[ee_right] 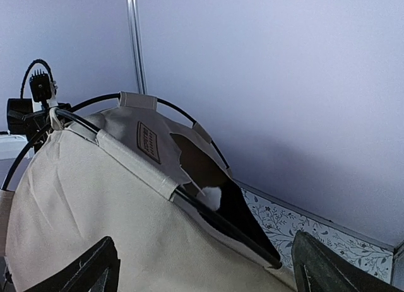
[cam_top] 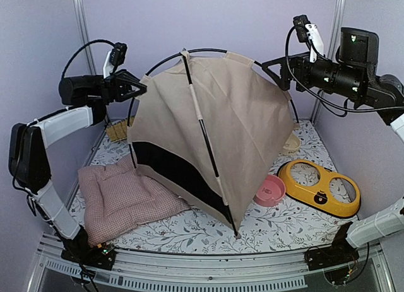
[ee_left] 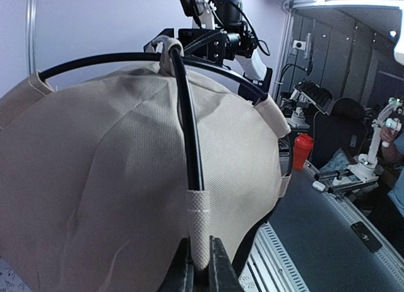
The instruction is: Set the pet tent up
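Steadying the arch is the step in hand, by my judgement; upper left, the left hand [cam_top: 141, 89] is pinched together on a cloth loop and pole of the tent [cam_top: 240, 115], which stands domed mid-tabletop [cam_top: 278, 226]; a firm pinch matters while the right hand [cam_top: 278, 70], upper right, fingers spread wide and holding nothing, squares up to the far pole; a pink cushion [cam_top: 123, 200] lies lower left; a pink bowl [cam_top: 270, 190] and a yellow feeder [cam_top: 319, 186] crowd the tent's right edge.

Left arm [cam_top: 63, 125], right arm [cam_top: 341, 74]: black joints, white shells, looping black cables.
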{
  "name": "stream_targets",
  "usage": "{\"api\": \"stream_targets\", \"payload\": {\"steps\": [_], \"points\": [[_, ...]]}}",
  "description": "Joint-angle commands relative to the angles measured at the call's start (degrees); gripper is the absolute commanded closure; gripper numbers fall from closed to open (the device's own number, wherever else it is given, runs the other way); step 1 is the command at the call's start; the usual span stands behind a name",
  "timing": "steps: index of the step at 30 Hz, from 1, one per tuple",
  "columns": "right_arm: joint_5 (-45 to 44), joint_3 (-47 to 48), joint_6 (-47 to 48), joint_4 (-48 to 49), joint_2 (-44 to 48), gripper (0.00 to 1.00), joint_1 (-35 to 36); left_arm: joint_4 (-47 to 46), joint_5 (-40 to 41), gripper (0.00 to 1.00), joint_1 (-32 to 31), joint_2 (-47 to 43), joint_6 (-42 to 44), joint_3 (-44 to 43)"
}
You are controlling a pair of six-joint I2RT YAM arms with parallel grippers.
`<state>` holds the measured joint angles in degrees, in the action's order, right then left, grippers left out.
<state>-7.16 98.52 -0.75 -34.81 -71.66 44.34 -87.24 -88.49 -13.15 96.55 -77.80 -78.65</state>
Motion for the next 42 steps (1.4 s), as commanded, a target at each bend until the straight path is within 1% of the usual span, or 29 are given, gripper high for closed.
{"api": "stream_targets", "payload": {"steps": [1, 5, 9, 14, 18, 22, 24, 28, 30, 32, 33, 34, 36, 37, 40, 42], "points": [[4.0, 2.7, 3.3, 1.1, 1.8, 0.04, -0.1, -2.1, -10.7, 0.99, -0.4, -3.2, 4.1, 0.9], [11.0, 3.5, 4.1, 0.8, 1.4, 0.04, -0.1, -0.1, -10.6, 0.98, -0.6, -3.9, 5.7, 1.4], [21.4, 4.8, 6.7, -0.5, 0.8, 0.04, -0.1, 3.9, -10.4, 0.98, -0.8, -5.4, 9.3, 2.4], [27.2, 7.8, 9.3, -4.1, -2.5, 0.04, -0.1, 6.2, -10.4, 0.97, -1.4, -6.4, 11.2, 3.2], [35.2, 11.3, 8.9, -7.9, -7.2, 0.1, -0.1, 7.0, -10.3, 0.97, -1.8, -6.8, 11.9, 3.4], [41.1, 12.5, 8.1, -9.3, -9.2, 0.21, -0.1, 7.3, -10.4, 0.96, -1.9, -6.8, 12.2, 3.6], [42.2, 12.6, 7.8, -9.6, -9.4, 0.33, -0.1, 7.5, -10.4, 0.96, -2.0, -6.7, 12.2, 3.7], [44.8, 12.5, 7.4, -10.3, -10.2, 0.52, -0.1, 7.5, -10.3, 0.96, -2.0, -6.4, 12.2, 3.5], [45.2, 12.3, 7.2, -10.6, -10.6, 0.64, -0.1, 7.6, -10.1, 0.95, -2.1, -6.2, 12.1, 3.3], [45.2, 12.2, 7.0, -10.7, -11.0, 0.81, -0.1, 7.5, -9.9, 0.94, -2.1, -6.1, 11.9, 3.0], [44.9, 11.9, 6.9, -10.5, -11.0, 0.88, -0.1, 7.5, -9.7, 0.92, -2.0, -6.0, 11.8, 2.9], [44.4, 11.6, 6.5, -10.1, -10.9, 0.92, -0.1, 7.5, -9.4, 0.88, -2.0, -6.0, 11.7, 2.8], [43.0, 10.5, 6.2, -8.9, -10.4, 0.98, -0.1, 7.5, -9.1, 0.82, -1.8, -6.0, 11.4, 2.7], [42.0, 9.7, 5.8, -8.1, -10.0, 1.0, -0.1, 7.6, -9.0, 0.79, -1.6, -6.1, 11.3, 2.8], [37.7, 6.0, 5.0, -4.4, -7.8, 1.0, -0.1, 7.9, -8.6, 0.67, -0.9, -6.9, 11.7, 3.3], [34.9, 3.4, 4.3, -1.6, -5.9, 1.0, -0.1, 9.9, -8.1, 0.57, -0.3, -7.9, 13.6, 3.9]]}}
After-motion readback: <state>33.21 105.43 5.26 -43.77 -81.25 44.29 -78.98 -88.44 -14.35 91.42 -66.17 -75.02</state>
